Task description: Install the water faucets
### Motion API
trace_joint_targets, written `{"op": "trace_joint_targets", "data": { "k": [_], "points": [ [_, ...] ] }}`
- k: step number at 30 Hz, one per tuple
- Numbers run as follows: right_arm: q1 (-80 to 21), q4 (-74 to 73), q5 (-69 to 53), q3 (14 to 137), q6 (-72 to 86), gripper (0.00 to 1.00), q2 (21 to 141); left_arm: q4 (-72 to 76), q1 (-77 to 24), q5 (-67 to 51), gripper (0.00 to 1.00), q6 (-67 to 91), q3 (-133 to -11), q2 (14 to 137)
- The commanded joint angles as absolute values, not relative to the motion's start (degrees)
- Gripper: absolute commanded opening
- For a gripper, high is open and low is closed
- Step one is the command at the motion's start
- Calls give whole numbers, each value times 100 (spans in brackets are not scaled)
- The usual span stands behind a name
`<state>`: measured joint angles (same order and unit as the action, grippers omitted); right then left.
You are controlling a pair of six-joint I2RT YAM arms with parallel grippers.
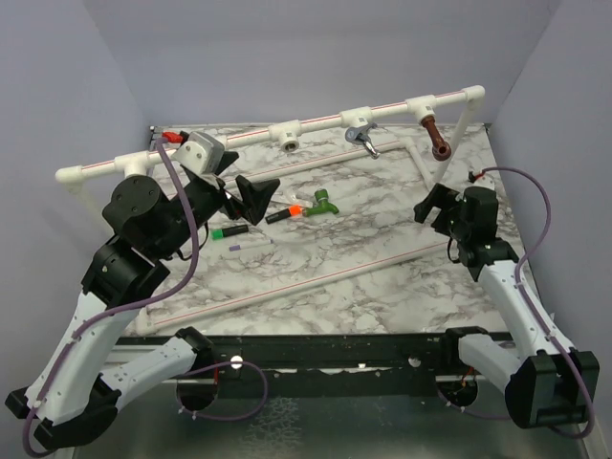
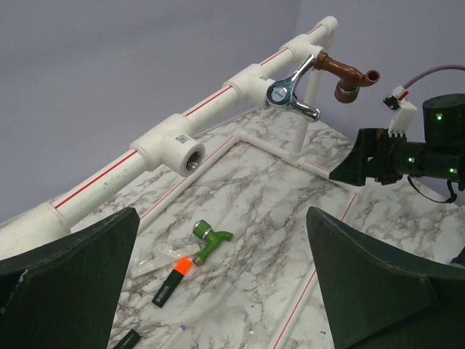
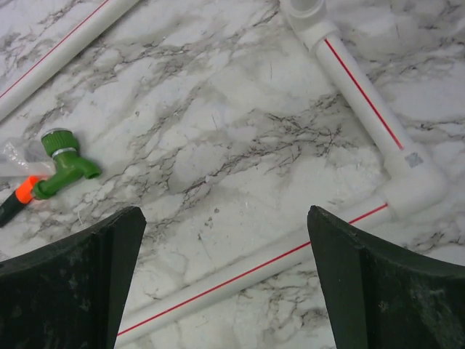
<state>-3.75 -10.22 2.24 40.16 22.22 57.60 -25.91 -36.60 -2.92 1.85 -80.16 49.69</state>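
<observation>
My left claw (image 1: 251, 196) and right claw (image 1: 432, 206) gape empty. The bright green plastic faucet (image 1: 325, 203) lies on the marble surface (image 1: 382, 251), three o'clock of my left, perhaps touching an orange-capped marker (image 1: 285, 214); grasping it comes next.

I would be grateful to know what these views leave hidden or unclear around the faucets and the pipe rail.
- Top view: a stretch of the rail near its left end, hidden behind the left arm.
- Left wrist view: the handle of the chrome faucet covers its joint with the tee; seating unclear.
- Right wrist view: green faucet and orange-capped marker, touching or merely close, cannot tell; the left edge cuts off the marker.
</observation>
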Motion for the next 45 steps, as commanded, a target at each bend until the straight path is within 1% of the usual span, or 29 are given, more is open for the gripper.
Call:
{"op": "trace_joint_targets", "data": {
  "k": [1,3,6,12,14,18,23,26,31,35,39,45],
  "points": [
    [-358,-1912,368,4117,2953,100,5392,-2637,-3709,-112,99,70,-7882,4924],
    [-359,-2103,279,4142,2959,100,5362,-2657,-3707,-77,99,55,-7867,4933],
    [-360,-2086,-322,4085,2619,100,5395,-2701,-3709,70,99,26,-7857,4943],
    [-357,-1130,-1580,3454,2400,100,5265,-2778,-3709,616,99,26,-7696,4987],
    [-355,-738,-1846,3249,2497,98,5299,-2831,-3709,762,99,-97,-7665,5001],
    [-392,-330,-2121,3115,2690,95,5763,-2848,-3709,876,99,-138,-7582,5011],
    [-883,320,-1934,3055,3035,91,6338,-2858,-3709,917,99,-118,-7525,5002],
    [-1356,604,-1584,3159,3129,91,6837,-2861,-3709,948,99,-148,-7476,5009],
    [-1825,1273,-1319,3378,3257,89,7649,-2874,-3705,926,99,-149,-7469,5007],
    [-2198,1436,-1175,3919,3106,88,8446,-2886,-3707,931,99,-158,-7446,4974],
    [-2317,1659,-1230,4499,2979,87,9208,-2936,-3709,955,99,-151,-7401,4932],
    [-2479,1417,-1089,5594,2574,86,10148,-3039,-3709,980,99,-102,-7365,4864]
  ]
}}
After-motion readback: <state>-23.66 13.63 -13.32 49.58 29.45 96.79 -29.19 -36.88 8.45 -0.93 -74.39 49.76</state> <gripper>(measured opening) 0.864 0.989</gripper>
